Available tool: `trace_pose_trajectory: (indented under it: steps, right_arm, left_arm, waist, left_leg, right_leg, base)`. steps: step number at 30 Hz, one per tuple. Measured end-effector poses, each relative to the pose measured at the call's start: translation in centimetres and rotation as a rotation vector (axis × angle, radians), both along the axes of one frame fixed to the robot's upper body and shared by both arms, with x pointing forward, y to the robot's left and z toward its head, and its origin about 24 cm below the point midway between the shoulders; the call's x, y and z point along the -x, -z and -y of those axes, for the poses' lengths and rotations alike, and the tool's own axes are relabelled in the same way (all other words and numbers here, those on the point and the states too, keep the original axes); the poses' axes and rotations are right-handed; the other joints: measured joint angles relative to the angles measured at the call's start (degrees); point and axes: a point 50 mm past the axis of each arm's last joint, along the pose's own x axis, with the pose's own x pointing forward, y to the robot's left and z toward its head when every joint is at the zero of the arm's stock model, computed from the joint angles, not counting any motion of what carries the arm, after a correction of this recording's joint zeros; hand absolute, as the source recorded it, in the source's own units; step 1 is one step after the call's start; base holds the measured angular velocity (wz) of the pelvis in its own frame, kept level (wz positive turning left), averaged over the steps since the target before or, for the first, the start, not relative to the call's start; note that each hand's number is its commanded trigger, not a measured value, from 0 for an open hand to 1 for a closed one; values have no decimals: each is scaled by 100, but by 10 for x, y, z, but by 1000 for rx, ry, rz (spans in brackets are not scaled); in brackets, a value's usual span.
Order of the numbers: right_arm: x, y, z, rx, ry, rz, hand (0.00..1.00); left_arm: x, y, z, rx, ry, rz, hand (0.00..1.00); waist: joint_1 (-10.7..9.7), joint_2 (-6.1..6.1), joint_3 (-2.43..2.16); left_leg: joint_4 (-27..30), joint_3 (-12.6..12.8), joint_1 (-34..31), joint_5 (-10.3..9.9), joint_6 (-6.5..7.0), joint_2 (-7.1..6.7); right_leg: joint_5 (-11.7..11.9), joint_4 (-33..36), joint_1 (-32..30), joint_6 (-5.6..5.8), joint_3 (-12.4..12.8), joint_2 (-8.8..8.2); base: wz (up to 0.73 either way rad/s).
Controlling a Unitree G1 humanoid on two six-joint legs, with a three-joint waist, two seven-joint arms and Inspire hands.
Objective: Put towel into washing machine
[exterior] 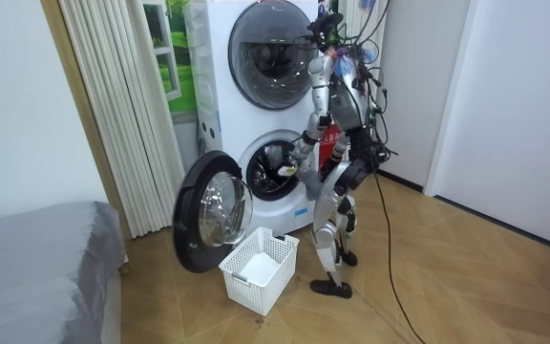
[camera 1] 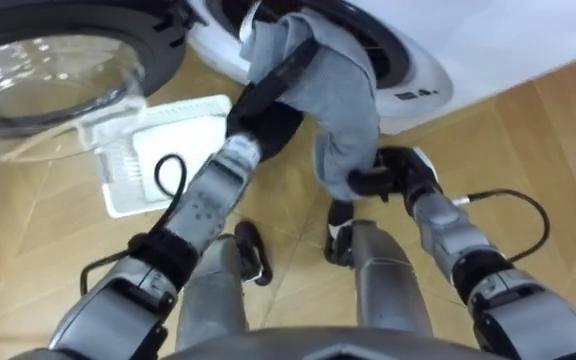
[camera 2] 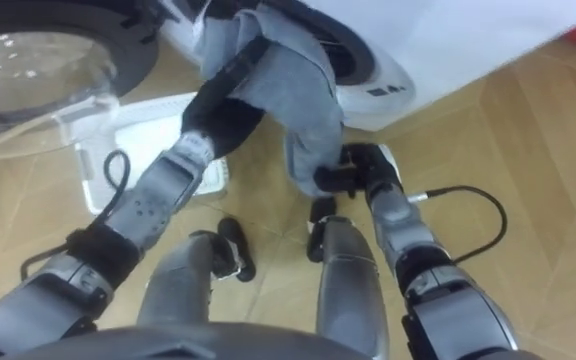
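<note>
**Towel mostly out, loose end in the right hand**

At the far left the door is hanging open, and the basket is sitting on the floor just below it. The left hand is reaching up and forward against the towel. Its fingers are lying on or under the cloth, and I cannot tell whether they are curled.

The towel is draping out of the opening of the washing machine. Its upper end is resting at the rim, and its long axis is running down toward the robot, slightly rightward. The right hand is clamping curled fingers on the lower end, which is hanging outside, well below the rim.

So the part left to stow is lying nearest the right hand, and the opening is lying up and ahead of that hand. The coming move is probably calling for that hand to be carrying its end up and forward past the rim.
</note>
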Motion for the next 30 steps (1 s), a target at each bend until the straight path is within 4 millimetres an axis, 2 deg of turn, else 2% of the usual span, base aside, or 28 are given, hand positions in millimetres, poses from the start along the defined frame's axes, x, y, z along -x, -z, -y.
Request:
trace_pose_trajectory:
  steps: [2, 4, 8, 10, 16, 22, 24, 30]
  right_arm:
    - [2, 1, 6, 36, -15, -11, 100]
    - [5, 1, 14, 65, -14, -20, 100]
    - [4, -1, 24, 94, -12, -19, 100]
    - [5, -1, 31, 114, -6, -30, 100]
    - [0, -3, 43, 138, 17, -54, 100]
    - [-7, -8, 42, 103, 34, -40, 100]
    - [-10, -10, 43, 97, 49, -34, 100]
    - [-20, -18, 48, 52, 141, 1, 100]
  left_arm:
    - [8, 11, -15, -64, -28, -51, 0]
    - [20, 26, -31, -156, -60, -134, 0]
    - [31, 40, -51, -293, -94, -238, 0]
    - [38, 49, -60, -394, -91, -298, 0]
    - [45, 55, -66, -596, -28, -338, 0]
    - [50, 58, -71, -660, -32, -380, 0]
    - [49, 58, -73, -670, -46, -390, 0]
    - [49, 57, -79, -730, -57, -406, 0]
  waist:
    - [108, 28, 10]
    - [339, 52, 8]
    - [482, 59, 8]
    - [490, 58, 9]
    - [488, 29, 26]
    - [490, 7, 41]
    - [492, -36, 68]
    - [488, -56, 81]
  left_leg:
    - [-58, 0, -15, 37, 8, -33]
    - [-79, -15, -23, 40, 3, -38]
    - [-86, -112, -156, 77, 9, -62]
    - [-127, -205, -233, 116, 15, -146]
    - [-54, -308, -536, 158, 73, -238]
    - [-18, -413, -700, 160, 79, -247]
    - [-5, -413, -726, 161, 80, -259]
    - [93, -405, -751, 161, 80, -251]
  right_leg:
    - [0, -1, -35, 0, -2, -23]
    - [-8, 0, -41, 2, -16, -28]
    - [-35, 10, -99, -7, -152, -100]
    - [-63, 36, -137, 6, -213, -169]
    - [-106, 147, -359, 43, -324, -300]
    - [-133, 154, -433, 48, -468, -342]
    - [-178, 254, -500, 44, -462, -403]
    - [-213, 329, -519, 30, -463, -439]
  base:
    - [7]
    - [2]
    - [19]
    - [23]
    - [16]
    - [10]
    - [8]
    - [2]
